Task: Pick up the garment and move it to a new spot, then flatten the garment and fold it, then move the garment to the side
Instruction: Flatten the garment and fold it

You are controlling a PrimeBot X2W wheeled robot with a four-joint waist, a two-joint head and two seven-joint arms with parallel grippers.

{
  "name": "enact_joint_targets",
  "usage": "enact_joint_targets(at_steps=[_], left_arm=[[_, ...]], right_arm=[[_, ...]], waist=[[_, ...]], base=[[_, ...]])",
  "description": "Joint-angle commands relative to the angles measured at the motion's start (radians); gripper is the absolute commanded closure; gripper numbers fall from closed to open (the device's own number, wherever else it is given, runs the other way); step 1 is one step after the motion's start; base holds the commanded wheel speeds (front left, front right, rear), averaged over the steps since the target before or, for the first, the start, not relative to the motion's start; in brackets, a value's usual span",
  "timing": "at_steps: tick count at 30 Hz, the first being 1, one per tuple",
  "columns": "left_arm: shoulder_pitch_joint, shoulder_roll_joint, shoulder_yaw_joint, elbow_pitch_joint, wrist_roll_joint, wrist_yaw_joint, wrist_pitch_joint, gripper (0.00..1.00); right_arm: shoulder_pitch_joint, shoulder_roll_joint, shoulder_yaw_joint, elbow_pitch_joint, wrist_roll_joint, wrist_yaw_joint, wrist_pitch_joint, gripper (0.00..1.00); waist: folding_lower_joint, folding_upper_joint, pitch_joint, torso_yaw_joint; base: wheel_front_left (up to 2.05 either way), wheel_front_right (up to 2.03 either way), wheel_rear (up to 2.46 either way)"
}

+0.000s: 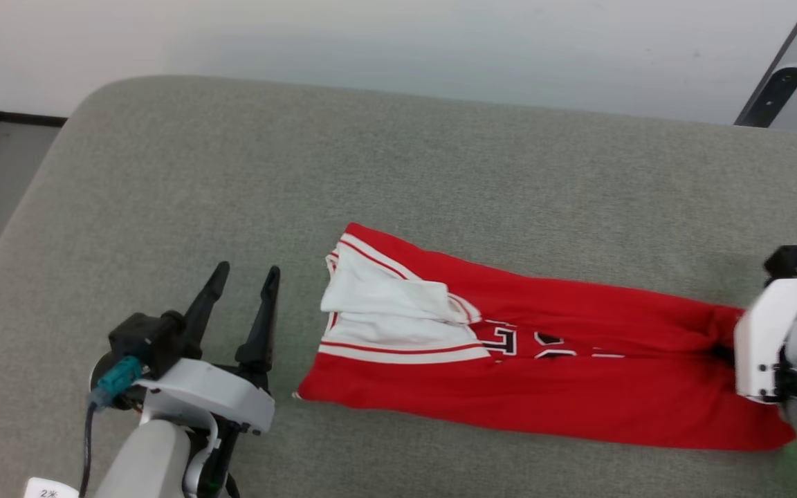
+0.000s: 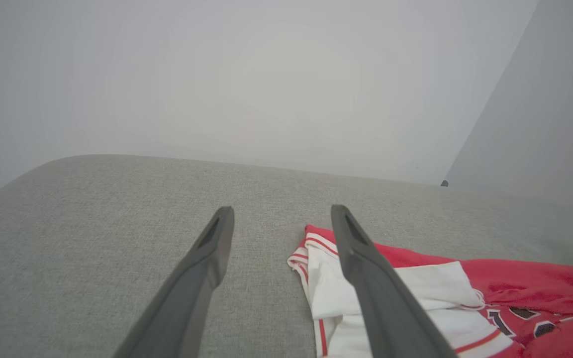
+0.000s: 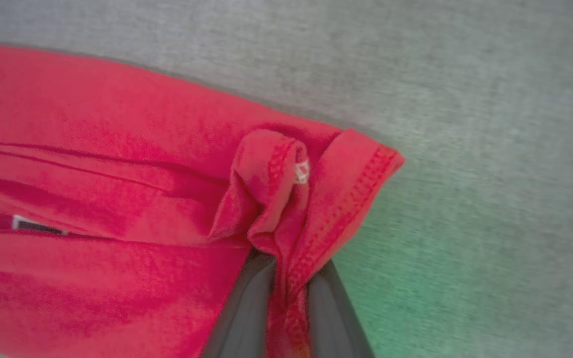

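right tool (image 3: 286, 293) pinching garment (image 1: 578, 373), left tool (image 1: 247, 271) spread

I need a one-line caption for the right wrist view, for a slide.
The right gripper pinches a stitched edge of the red garment, which lies on the grey cushion.

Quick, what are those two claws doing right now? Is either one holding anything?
Left gripper: open, holding nothing, beside the garment.
Right gripper: closed, pinching the garment's red hem.
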Motion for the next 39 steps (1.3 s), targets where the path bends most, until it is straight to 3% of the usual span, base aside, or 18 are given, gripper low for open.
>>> enact_joint_targets(at_steps=[1,11,18,23,28,36,39], left_arm=[[0.006,0.002,0.003,0.002,-0.004,-0.002,-0.001,0.00],[0.017,0.019,0.026,-0.001,-0.006,-0.002,-0.001,0.00],[0.051,0.025,0.057,0.002,-0.010,-0.002,-0.001,0.00],[0.090,0.030,0.076,0.007,-0.023,-0.001,-0.001,0.00],[0.106,0.027,0.081,0.009,-0.034,0.003,0.001,0.00],[0.083,0.011,0.060,0.014,-0.045,0.005,0.013,0.00],[0.062,0.002,0.042,0.018,-0.049,0.004,0.020,0.00]], right_arm=[[0.022,-0.038,0.000,0.030,-0.008,-0.010,-0.001,1.00],[-0.023,-0.145,-0.021,0.049,0.009,-0.007,-0.037,1.00],[-0.038,-0.113,-0.051,-0.011,0.097,-0.006,0.033,1.00],[-0.014,-0.050,-0.074,-0.133,0.128,-0.006,0.094,1.00],[0.005,0.056,-0.130,-0.249,0.099,-0.006,0.155,1.00],[0.024,0.290,-0.226,-0.386,-0.046,-0.006,0.232,1.00],[0.030,0.348,-0.245,-0.419,-0.109,-0.006,0.255,1.00]], waist=[[0.0000,0.0000,-0.004,-0.006],[0.0000,0.0000,-0.023,-0.047],[0.0000,0.0000,-0.063,-0.085],[0.0000,0.0000,-0.100,-0.108],[0.0000,0.0000,-0.126,-0.115],[0.0000,0.0000,-0.132,-0.083],[0.0000,0.0000,-0.124,-0.055]], base=[[0.00,0.00,0.00],[0.00,0.00,0.00],[0.00,0.00,0.00],[0.00,0.00,0.00],[0.00,0.00,0.00],[0.00,0.00,0.00],[0.00,0.00,0.00]])
